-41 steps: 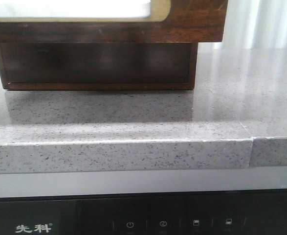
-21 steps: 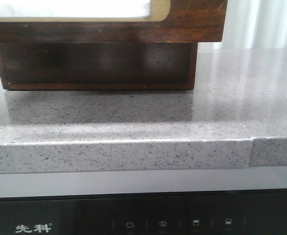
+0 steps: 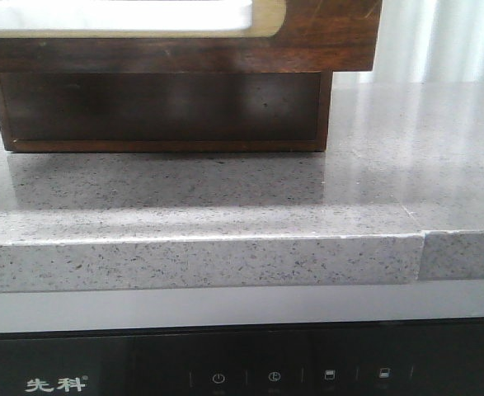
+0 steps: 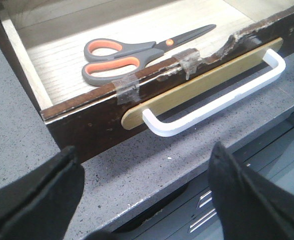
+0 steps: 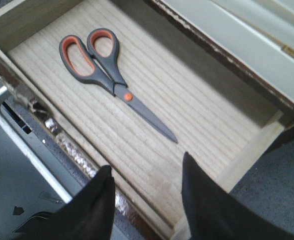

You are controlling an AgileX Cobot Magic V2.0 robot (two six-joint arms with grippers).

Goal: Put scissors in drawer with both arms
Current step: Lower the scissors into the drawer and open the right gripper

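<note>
Front view first: the dark brown scratched wooden drawer (image 3: 324, 33) fills the top of the picture, its pale cream-rimmed panel cut off by the upper edge, and beneath it sits a dark brown wooden box frame (image 3: 163, 111) standing on the speckled grey stone surface (image 3: 225, 198). Below the surface's edge runs a black control panel (image 3: 274, 375) with small white symbols. Neither of my arms shows from this angle.

Left wrist view now: my left tool (image 4: 141, 195) hangs wide, nothing between its black fingers (image 4: 247, 200), over the front lip of the surface. Just beyond it the drawer stands pulled out, a white bar handle (image 4: 212, 102) on its front and clear tape patches along the chipped top edge. Inside, the small scissors with dark grey handles and orange-lined loops (image 4: 136, 52) lie flat on the pale wood floor, blades closed.

Right wrist view: my right tool (image 5: 147, 200) is spread and empty too, above the drawer's interior. The scissors lie flat, apart from my fingertips.
</note>
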